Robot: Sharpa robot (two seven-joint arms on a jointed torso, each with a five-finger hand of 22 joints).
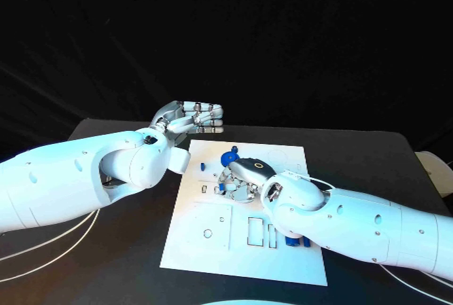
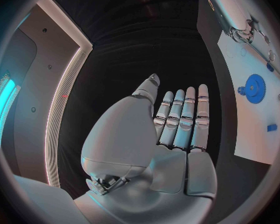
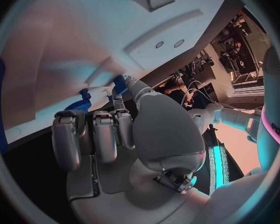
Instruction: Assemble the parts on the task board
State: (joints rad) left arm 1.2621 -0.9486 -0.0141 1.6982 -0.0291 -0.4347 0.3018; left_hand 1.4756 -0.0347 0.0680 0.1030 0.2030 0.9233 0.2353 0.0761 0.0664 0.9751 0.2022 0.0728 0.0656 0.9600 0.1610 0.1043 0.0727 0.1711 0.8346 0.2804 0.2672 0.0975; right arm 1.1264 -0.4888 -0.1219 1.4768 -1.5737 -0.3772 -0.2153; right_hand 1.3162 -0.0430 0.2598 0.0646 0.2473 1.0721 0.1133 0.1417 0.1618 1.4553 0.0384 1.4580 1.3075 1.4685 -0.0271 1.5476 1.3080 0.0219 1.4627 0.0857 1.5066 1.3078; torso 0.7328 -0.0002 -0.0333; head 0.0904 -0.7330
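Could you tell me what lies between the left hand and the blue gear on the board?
Bare black table and white task board separate left hand from blue gear, in the head view.

The right hand (image 1: 247, 180) covers the middle of the task board (image 1: 213, 246), a small blue block showing at its fingertips. Blue parts (image 1: 294, 241) near the board's right edge sit half hidden under the forearm.

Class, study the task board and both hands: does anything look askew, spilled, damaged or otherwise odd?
Nothing stands out. The task board lies flat on the table, a blue gear sits on it, the right hand works over the board's middle, and the left hand hovers empty beyond its far corner.
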